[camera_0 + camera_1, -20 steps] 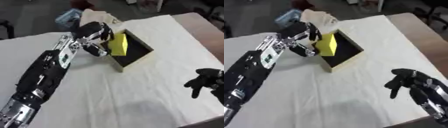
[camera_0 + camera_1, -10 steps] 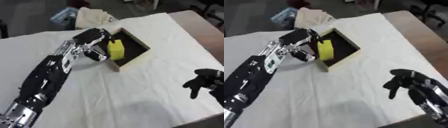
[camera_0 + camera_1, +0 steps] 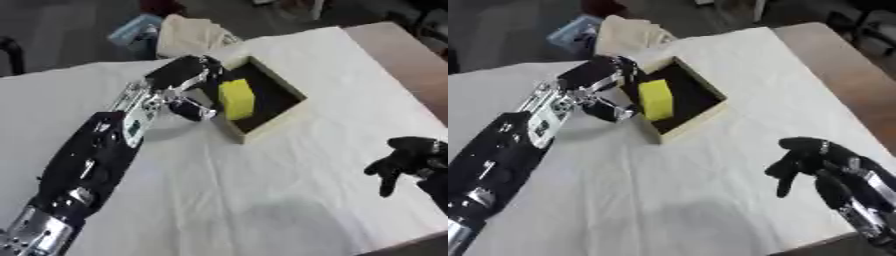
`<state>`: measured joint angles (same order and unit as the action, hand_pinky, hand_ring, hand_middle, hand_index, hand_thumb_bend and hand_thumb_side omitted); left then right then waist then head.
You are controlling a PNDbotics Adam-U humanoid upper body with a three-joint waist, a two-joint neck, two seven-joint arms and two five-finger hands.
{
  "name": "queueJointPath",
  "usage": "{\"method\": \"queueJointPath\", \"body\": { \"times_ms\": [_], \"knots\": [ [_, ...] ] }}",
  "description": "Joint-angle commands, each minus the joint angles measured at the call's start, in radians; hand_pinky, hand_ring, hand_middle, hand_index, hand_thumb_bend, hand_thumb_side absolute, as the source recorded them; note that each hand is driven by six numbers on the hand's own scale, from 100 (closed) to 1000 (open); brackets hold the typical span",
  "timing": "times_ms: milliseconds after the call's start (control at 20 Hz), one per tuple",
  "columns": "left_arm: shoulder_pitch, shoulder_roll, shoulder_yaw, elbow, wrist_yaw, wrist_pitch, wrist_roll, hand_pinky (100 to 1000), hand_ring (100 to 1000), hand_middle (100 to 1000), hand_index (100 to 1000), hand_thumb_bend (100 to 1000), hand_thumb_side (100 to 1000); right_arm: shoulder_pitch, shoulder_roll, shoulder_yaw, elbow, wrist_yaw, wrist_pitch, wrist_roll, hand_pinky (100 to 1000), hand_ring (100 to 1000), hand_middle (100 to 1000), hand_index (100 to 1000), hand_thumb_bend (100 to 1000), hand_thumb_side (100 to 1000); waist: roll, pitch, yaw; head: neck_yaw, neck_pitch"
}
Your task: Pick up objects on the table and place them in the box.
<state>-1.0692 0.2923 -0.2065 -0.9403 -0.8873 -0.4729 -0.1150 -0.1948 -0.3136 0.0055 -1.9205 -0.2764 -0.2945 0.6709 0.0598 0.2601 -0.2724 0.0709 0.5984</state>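
A yellow block [image 3: 236,99] stands inside the tan box [image 3: 278,118] with the black inside, leaning near its left wall. My left hand [image 3: 185,79] is at the box's left side, right beside the block. Its fingers are spread loosely over the box's corner, and its thumb [image 3: 191,111] lies outside the wall, so nothing is pinched. My right hand [image 3: 814,159] hovers over the white cloth at the lower right, fingers relaxed and pointing sideways, holding nothing.
A beige cloth bundle [image 3: 188,31] and a blue object [image 3: 131,31] lie beyond the table's far edge. Bare brown tabletop [image 3: 404,60] shows to the right of the white tablecloth [image 3: 262,190].
The yellow block has gone from standing high above the box's rim in my left hand down into the box. The whole view has also shifted. The right hand has barely moved.
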Motion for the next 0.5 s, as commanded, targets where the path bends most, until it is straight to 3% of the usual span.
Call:
{"method": "queueJointPath", "body": {
  "times_ms": [50,500],
  "knots": [
    [0.003,0.063,-0.003,-0.080,0.058,-0.011,0.002,763,552,553,763,260,107,0.004,-0.018,-0.016,-0.004,-0.001,-0.002,-0.012,712,498,591,887,100,689,-0.011,-0.028,0.018,-0.017,0.012],
    [0.193,0.235,0.043,-0.317,0.206,-0.067,0.126,768,530,528,744,140,108,0.036,-0.022,-0.043,0.000,0.018,-0.014,-0.046,712,498,592,888,100,687,-0.031,-0.049,0.122,-0.045,0.039]
  ]
}}
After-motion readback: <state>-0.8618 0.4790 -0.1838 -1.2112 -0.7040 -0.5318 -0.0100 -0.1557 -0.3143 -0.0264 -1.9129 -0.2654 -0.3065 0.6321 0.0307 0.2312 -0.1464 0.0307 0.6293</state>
